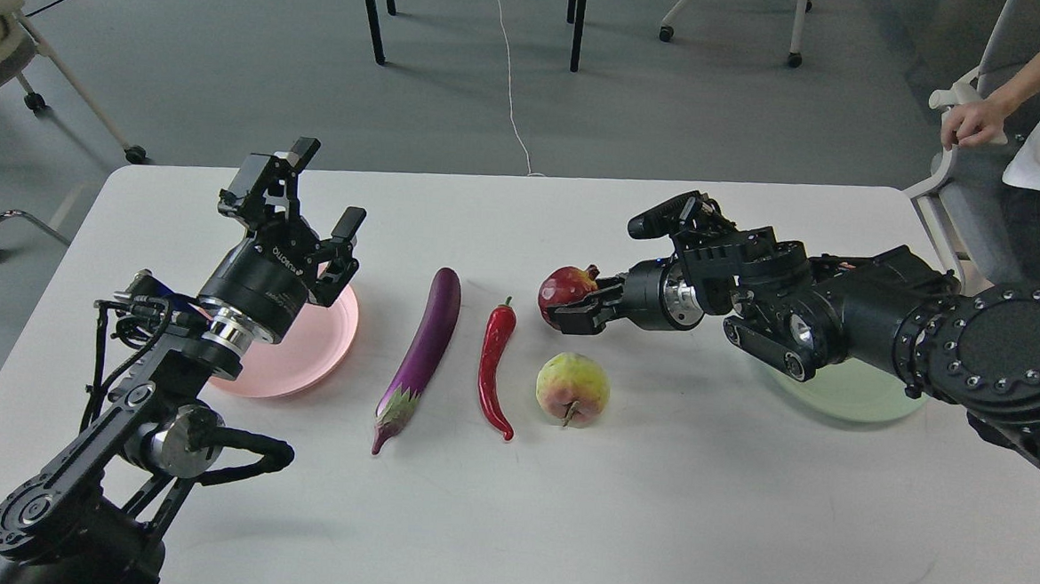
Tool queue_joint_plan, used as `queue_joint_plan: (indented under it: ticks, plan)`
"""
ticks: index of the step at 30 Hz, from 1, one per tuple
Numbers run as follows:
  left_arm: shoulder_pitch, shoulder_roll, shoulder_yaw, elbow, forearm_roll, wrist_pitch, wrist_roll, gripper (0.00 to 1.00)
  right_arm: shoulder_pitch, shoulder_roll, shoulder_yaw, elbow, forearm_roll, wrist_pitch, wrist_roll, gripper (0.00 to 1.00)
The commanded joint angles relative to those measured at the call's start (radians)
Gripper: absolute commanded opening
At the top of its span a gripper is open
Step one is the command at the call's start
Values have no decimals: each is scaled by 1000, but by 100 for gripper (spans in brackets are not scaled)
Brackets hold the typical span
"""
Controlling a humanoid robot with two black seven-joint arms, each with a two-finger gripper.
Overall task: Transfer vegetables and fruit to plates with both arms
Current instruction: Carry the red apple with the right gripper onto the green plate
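My right gripper [572, 308] is shut on the dark red pomegranate [563, 292] and holds it on the table. The yellow-green, pink-blushed fruit [573, 389] lies just in front of it. The red chili pepper [494, 366] and the purple eggplant [422, 349] lie side by side at the table's middle. My left gripper [316, 197] is open and empty, raised over the far edge of the salmon pink plate [307, 356]. The mint green plate [849, 389] lies at the right, mostly hidden under my right arm.
The white table [651, 512] has bare room along its front. A person's arm [983, 120] and a chair stand past the table's far right corner. Chair and table legs stand on the floor behind.
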Motion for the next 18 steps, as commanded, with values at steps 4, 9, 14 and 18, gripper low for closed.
queue_joint_plan:
  ticks: [4,9,14,18]
  plan:
    - [-7,3,0,-1,-1,-1,0,98,131,-90,-6,145,-5,0,0,44]
    - [-7,1,0,-6,-1,-1,0,98,165,-233,-48,193,-54,-4,0,44]
    - [-6,1,0,-9,1,-1,-1,98,164,-343,-114,193,-154,-75,0,44]
    - [-4,3,0,-21,-1,-1,0,98,165,-409,-181,205,-179,-127,0,44]
